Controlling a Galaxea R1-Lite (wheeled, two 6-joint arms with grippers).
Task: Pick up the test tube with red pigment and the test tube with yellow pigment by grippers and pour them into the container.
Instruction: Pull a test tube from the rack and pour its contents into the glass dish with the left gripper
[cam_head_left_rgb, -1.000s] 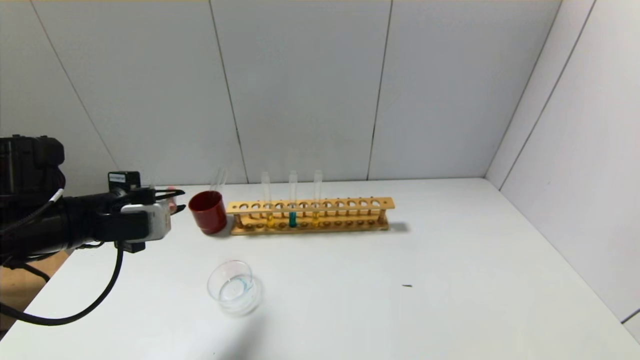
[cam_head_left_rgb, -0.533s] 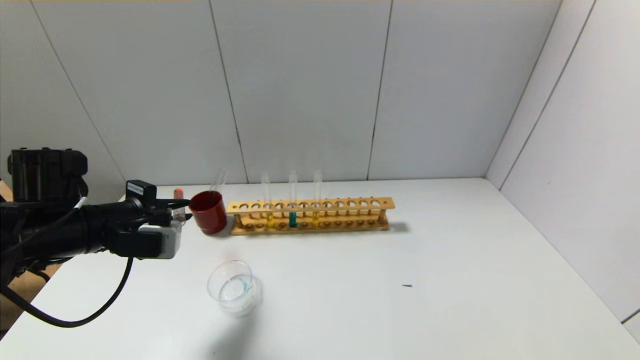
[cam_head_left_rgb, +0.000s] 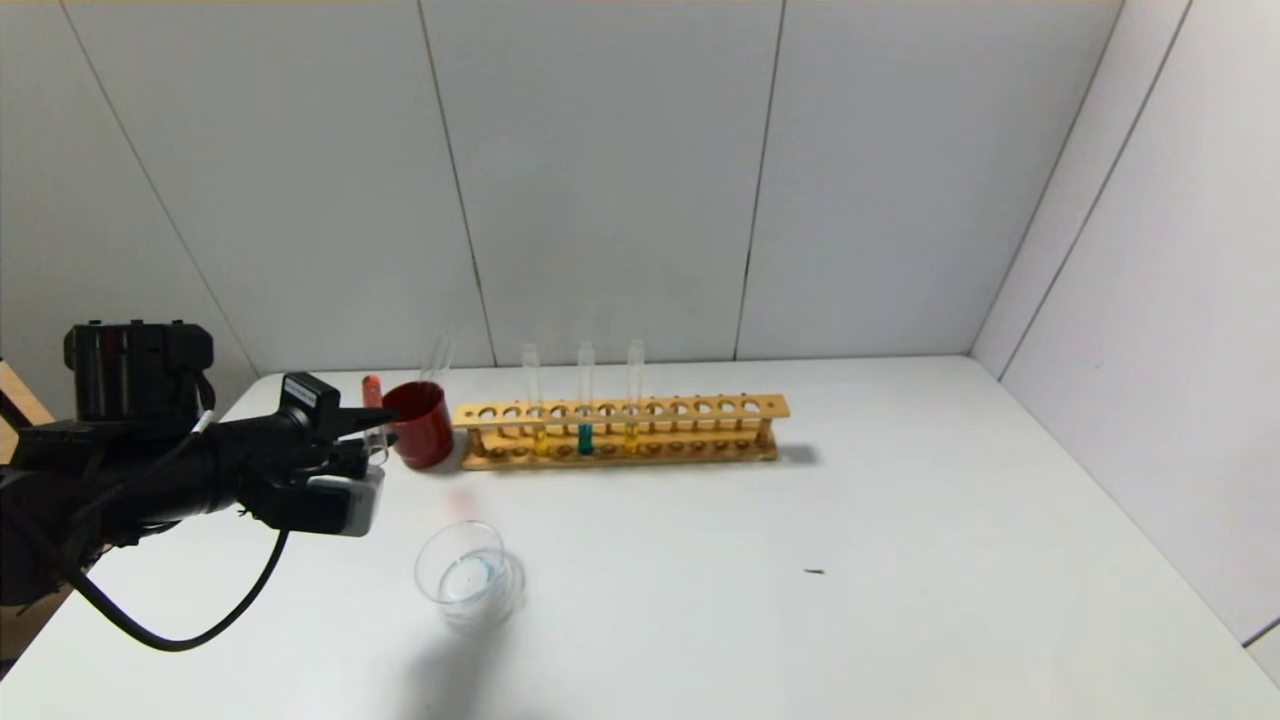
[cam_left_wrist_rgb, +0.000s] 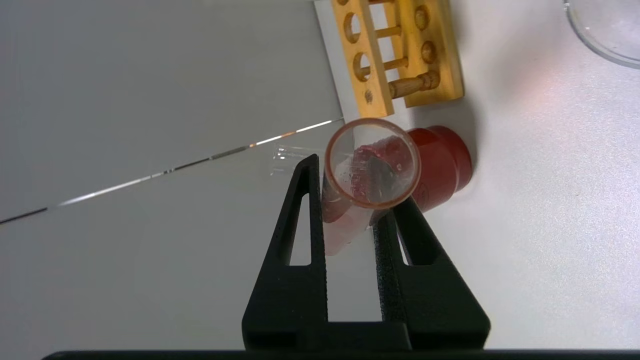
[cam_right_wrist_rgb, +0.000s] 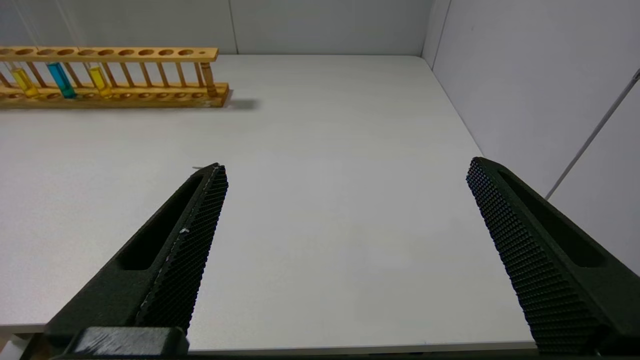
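My left gripper (cam_head_left_rgb: 376, 438) is shut on the test tube with red pigment (cam_head_left_rgb: 372, 405), held above the table just left of the dark red cup (cam_head_left_rgb: 420, 425). The tube is held tilted with its red end toward the back. In the left wrist view the tube's open mouth (cam_left_wrist_rgb: 372, 162) faces the camera between the black fingers (cam_left_wrist_rgb: 307, 210). The container, a clear glass dish (cam_head_left_rgb: 428, 578), sits on the table nearer to me and to the right of the gripper. Two yellow tubes (cam_head_left_rgb: 540, 440) (cam_head_left_rgb: 631, 437) stand in the wooden rack (cam_head_left_rgb: 620, 408). My right gripper (cam_right_wrist_rgb: 345, 170) is open and empty, held off to the right, well above table height.
A teal tube (cam_head_left_rgb: 585, 438) stands between the yellow ones. An empty clear tube (cam_head_left_rgb: 438, 358) leans out of the dark red cup (cam_left_wrist_rgb: 442, 162). The rack's end (cam_left_wrist_rgb: 395, 55) and the dish's edge (cam_left_wrist_rgb: 600, 30) show in the left wrist view. Walls close off the back and right.
My left gripper has moved down with the red tube. The tube has turned a little.
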